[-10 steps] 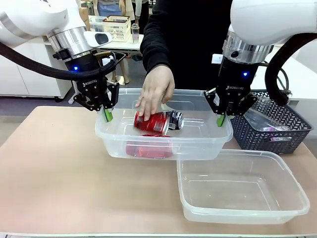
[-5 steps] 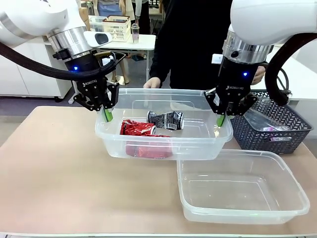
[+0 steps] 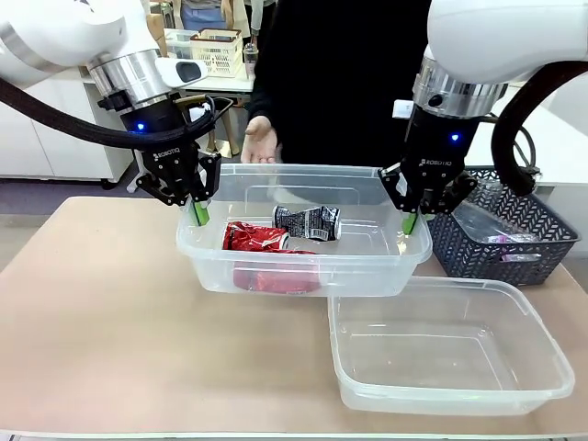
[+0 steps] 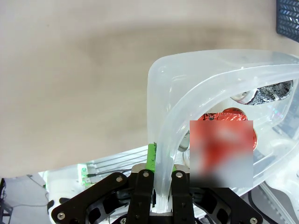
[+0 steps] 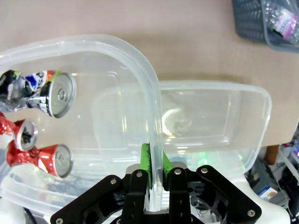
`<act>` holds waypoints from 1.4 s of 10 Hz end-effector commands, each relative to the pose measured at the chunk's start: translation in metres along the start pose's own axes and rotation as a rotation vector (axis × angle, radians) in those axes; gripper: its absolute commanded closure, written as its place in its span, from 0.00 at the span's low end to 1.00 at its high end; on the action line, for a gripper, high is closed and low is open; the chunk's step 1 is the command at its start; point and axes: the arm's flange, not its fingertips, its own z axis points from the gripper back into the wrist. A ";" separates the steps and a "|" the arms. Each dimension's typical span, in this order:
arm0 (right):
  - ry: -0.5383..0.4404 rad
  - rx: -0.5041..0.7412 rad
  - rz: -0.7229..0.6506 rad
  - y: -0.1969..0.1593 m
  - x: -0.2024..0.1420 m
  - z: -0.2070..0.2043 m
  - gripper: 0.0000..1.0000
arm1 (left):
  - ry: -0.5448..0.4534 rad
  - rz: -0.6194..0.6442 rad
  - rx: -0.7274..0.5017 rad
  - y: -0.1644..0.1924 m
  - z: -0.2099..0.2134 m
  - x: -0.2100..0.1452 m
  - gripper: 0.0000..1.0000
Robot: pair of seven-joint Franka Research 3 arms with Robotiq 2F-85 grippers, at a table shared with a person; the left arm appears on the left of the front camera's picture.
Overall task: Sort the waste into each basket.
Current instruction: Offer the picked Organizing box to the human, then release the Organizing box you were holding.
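The person's hand (image 3: 260, 142) has drawn back from the far rim, while the cans lie as before. The left hand (image 3: 199, 213) is clenched on the left rim of the clear basket (image 3: 367, 271), which holds a crushed red can (image 3: 254, 236), a second red can (image 3: 276, 277) and a silver can (image 3: 308, 221). The right hand (image 3: 407, 223) grasps the right rim. An empty basket (image 3: 450, 402) sits just in front on the bench (image 3: 110, 322), and a dark lattice basket (image 3: 514, 248) stands at the far right.

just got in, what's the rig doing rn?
Both arms hold the far tub by its rim: left gripper clamped on the left end, right gripper on the right. Crushed red cans and a silver can lie inside. The person's hand hovers behind it. The near tub is empty.
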 end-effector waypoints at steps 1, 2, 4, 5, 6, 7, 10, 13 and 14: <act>0.040 -0.039 0.067 0.012 0.027 0.000 0.93 | 0.006 -0.020 0.035 -0.004 0.009 0.021 0.94; 0.070 -0.066 0.096 0.023 0.062 -0.002 0.93 | -0.015 -0.017 0.059 -0.008 0.020 0.045 0.94; 0.157 -0.075 0.102 0.031 0.131 -0.018 0.93 | -0.069 0.006 0.107 0.004 0.038 0.106 0.94; 0.159 -0.073 0.089 0.031 0.152 -0.023 0.93 | -0.077 0.021 0.116 0.009 0.040 0.128 0.94; 0.142 -0.070 0.079 0.031 0.165 -0.025 0.93 | -0.053 0.046 0.109 0.015 0.036 0.143 0.94; 0.124 -0.056 0.089 0.031 0.172 -0.027 0.93 | -0.028 0.065 0.097 0.023 0.029 0.154 0.94; 0.114 -0.034 0.079 0.028 0.176 -0.036 0.93 | -0.025 0.053 0.095 0.037 0.014 0.160 0.94; 0.120 -0.018 0.045 0.030 0.181 -0.036 0.93 | -0.025 0.053 0.095 0.037 0.014 0.160 0.94; 0.120 -0.018 0.045 0.030 0.181 -0.036 0.93 | -0.025 0.053 0.095 0.037 0.014 0.160 0.94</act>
